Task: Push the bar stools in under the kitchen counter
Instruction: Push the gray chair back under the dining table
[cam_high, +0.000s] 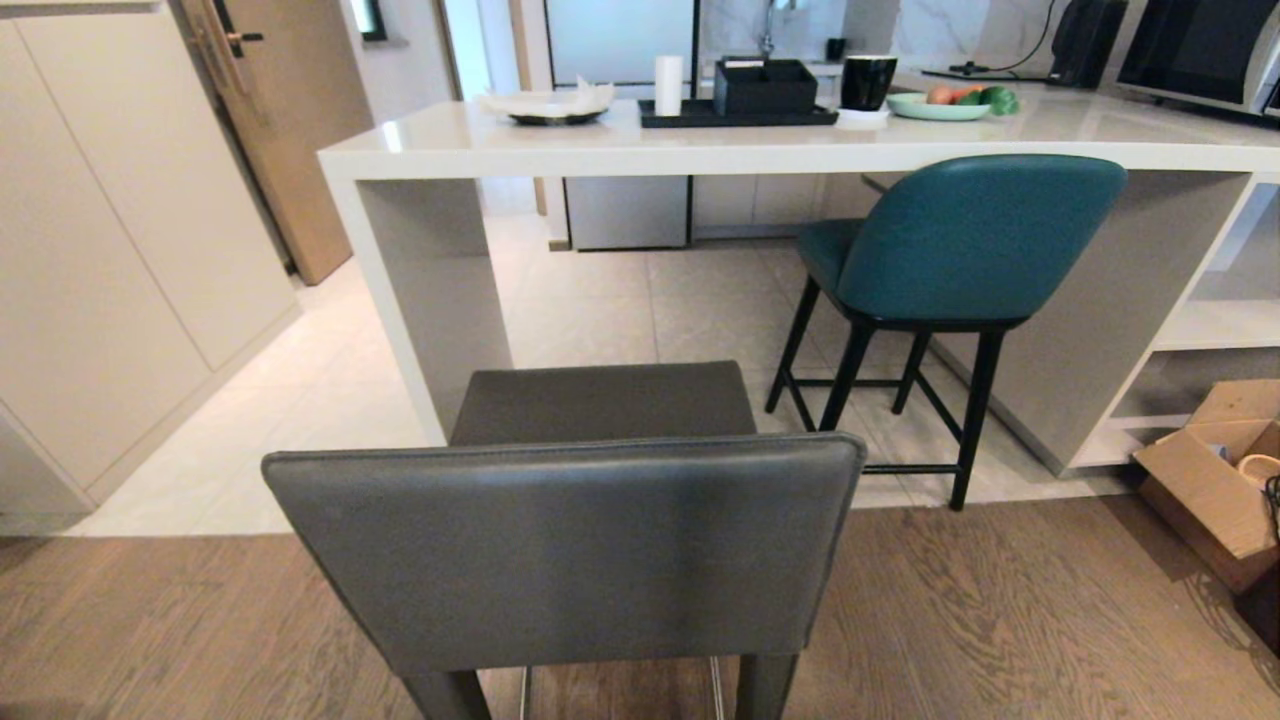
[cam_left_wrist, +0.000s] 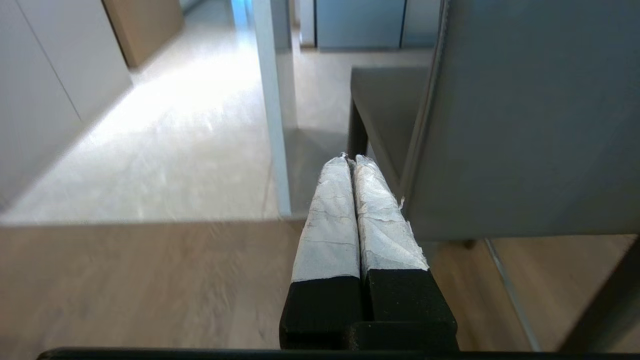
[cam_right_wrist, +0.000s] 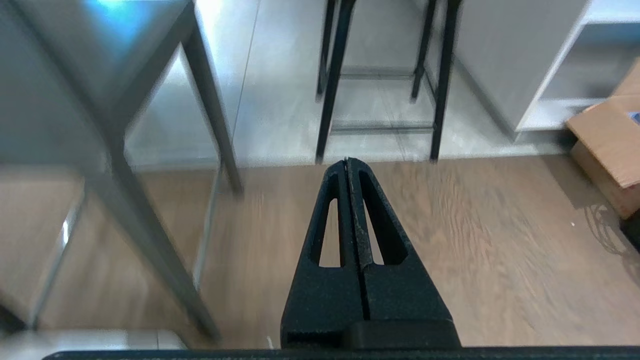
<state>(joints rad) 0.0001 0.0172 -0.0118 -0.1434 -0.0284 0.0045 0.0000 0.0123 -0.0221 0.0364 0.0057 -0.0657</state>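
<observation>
A dark grey bar stool (cam_high: 565, 545) with a square flat back stands close in front of me on the wood floor, its seat facing the kitchen counter (cam_high: 640, 140). A teal bar stool (cam_high: 975, 240) with thin black legs stands further right, its seat partly under the countertop. Neither arm shows in the head view. My left gripper (cam_left_wrist: 350, 159) is shut and empty, just beside the grey stool's back (cam_left_wrist: 530, 120). My right gripper (cam_right_wrist: 347, 161) is shut and empty, low above the floor, with the grey stool's legs (cam_right_wrist: 150, 220) on one side and the teal stool's black legs (cam_right_wrist: 332, 75) ahead.
An open cardboard box (cam_high: 1215, 480) sits on the floor at the right by the counter's white shelf cubbies (cam_high: 1220, 320). The counter's thick side panel (cam_high: 430, 290) stands left of the grey stool. A black tray, cups and a plate of fruit rest on the countertop. Cabinets line the left wall.
</observation>
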